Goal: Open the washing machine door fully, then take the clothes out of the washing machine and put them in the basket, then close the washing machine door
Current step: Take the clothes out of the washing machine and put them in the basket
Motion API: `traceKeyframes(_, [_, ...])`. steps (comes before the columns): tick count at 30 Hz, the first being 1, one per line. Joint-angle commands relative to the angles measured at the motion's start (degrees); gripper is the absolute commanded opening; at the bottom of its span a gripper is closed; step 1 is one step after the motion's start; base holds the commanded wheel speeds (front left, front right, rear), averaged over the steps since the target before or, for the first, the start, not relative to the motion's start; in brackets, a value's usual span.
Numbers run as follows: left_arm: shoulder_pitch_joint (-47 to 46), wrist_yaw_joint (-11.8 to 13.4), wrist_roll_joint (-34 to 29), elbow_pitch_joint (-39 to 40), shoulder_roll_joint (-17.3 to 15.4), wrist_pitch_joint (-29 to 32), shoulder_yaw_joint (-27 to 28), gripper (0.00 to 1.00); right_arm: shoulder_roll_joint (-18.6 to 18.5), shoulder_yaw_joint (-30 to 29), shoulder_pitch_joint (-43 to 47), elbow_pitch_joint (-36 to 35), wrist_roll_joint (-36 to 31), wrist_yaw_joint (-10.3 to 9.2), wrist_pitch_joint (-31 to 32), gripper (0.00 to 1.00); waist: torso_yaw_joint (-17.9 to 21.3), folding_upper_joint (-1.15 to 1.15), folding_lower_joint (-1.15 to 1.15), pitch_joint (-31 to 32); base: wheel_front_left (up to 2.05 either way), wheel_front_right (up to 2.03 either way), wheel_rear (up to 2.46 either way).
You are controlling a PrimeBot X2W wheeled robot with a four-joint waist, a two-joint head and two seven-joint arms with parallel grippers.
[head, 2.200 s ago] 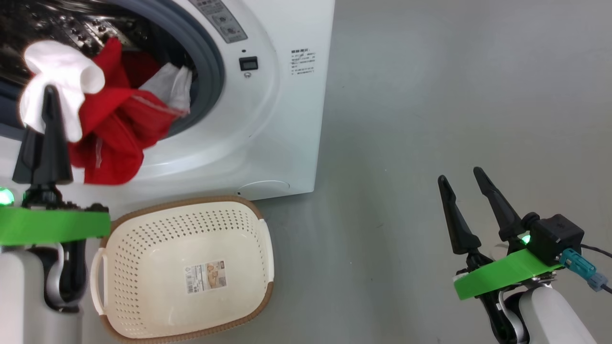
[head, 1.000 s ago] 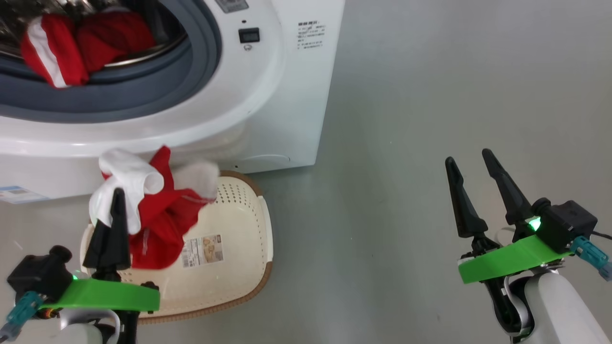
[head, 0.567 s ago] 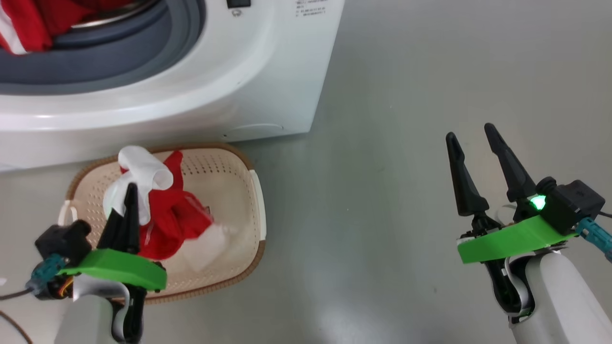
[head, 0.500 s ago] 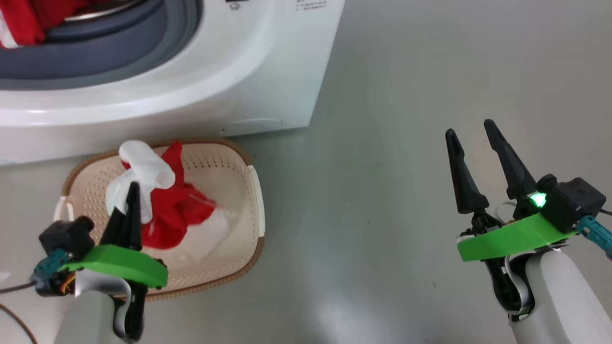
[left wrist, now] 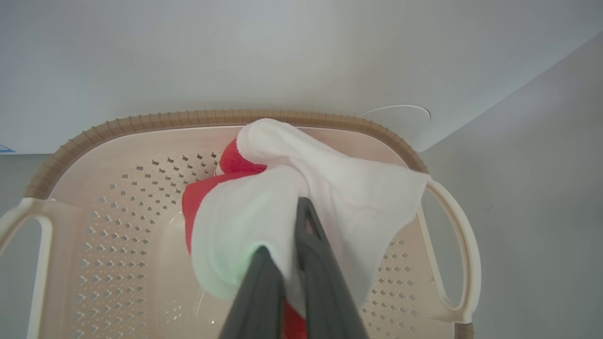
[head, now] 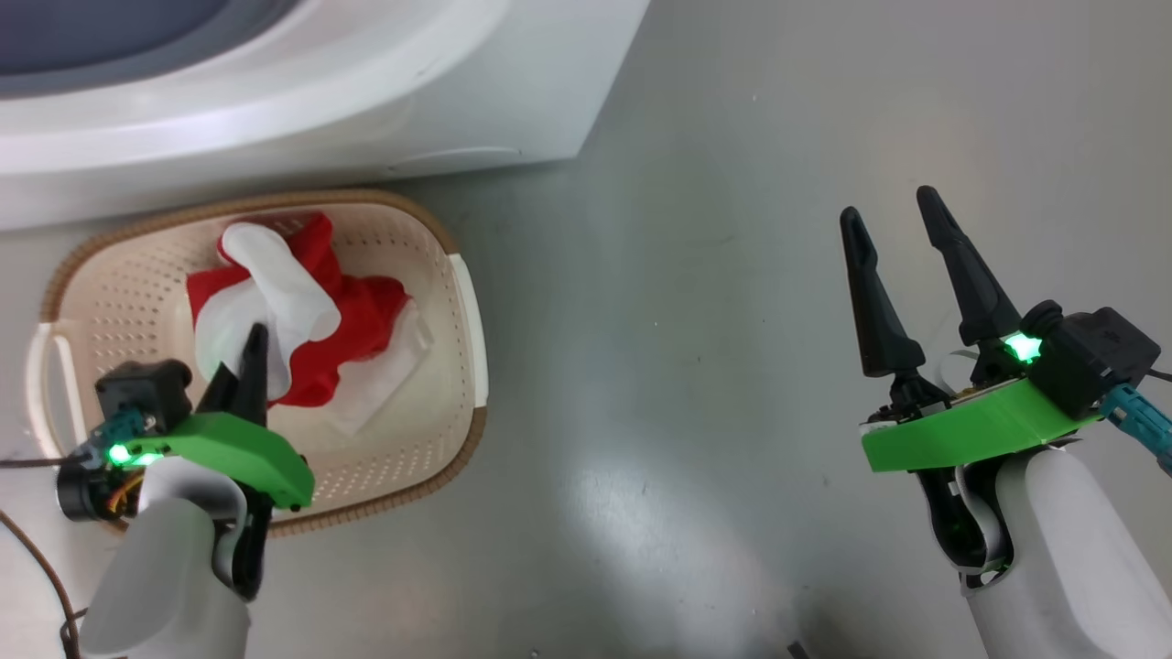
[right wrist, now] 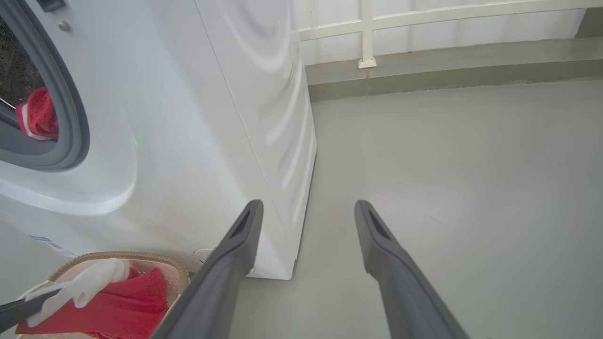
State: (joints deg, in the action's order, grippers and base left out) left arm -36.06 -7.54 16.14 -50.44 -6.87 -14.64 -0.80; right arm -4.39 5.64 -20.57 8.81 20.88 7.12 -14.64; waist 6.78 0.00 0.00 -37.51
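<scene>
Item 1: left gripper, lower left of the head view, above the basket. Its fingers are pressed narrow and pinch a white fold of the clothes. In the left wrist view the white cloth is pinched between the dark fingers.

Item 2: clothes, a red and white bundle inside the basket, toward its upper left half. A white flap spreads onto the perforated bottom.

Item 3: basket, cream with a brown rim, on the grey floor at the left of the frame. It stands just below the washing machine.

Item 4: right gripper, right of the head view, well apart from the basket. Its fingers are spread wide and hold nothing, with bare floor between them in the right wrist view.

Item 5: washing machine, white, across the upper left. In the right wrist view a red garment lies at the drum mouth, against the grey rubber ring.
</scene>
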Motion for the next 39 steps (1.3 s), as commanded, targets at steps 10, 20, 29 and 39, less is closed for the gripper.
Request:
traceKeyframes(10, [-5.0,0.1,-1.5,-7.5,-3.4,-0.4,1.5,0.00,0.8,1.8,-1.6,-2.2,-1.0,0.36,-0.4,1.00,1.6,0.00,0.00,-6.4,0.00,0.00,0.00])
traceKeyframes(20, [-7.7,0.3,-2.5,-11.2,-3.4,-0.4,2.9,0.24,0.7,1.7,-1.9,-2.2,-1.2,0.36,-0.4,1.00,1.4,0.00,0.00,-7.1,0.00,0.00,0.00])
traceKeyframes(29, [-7.2,0.3,-3.0,-11.3,-2.8,-0.4,4.5,1.00,0.6,1.5,-2.0,-1.7,-1.4,0.36,-0.4,1.00,0.9,0.00,0.00,-6.1,0.00,0.00,0.00])
traceKeyframes(39, [-5.4,0.1,-3.6,-9.3,-1.9,-0.4,5.6,1.00,0.2,1.7,-1.5,-1.1,-1.4,0.36,-0.4,1.00,-0.1,0.00,0.00,-2.7,0.00,0.00,0.00])
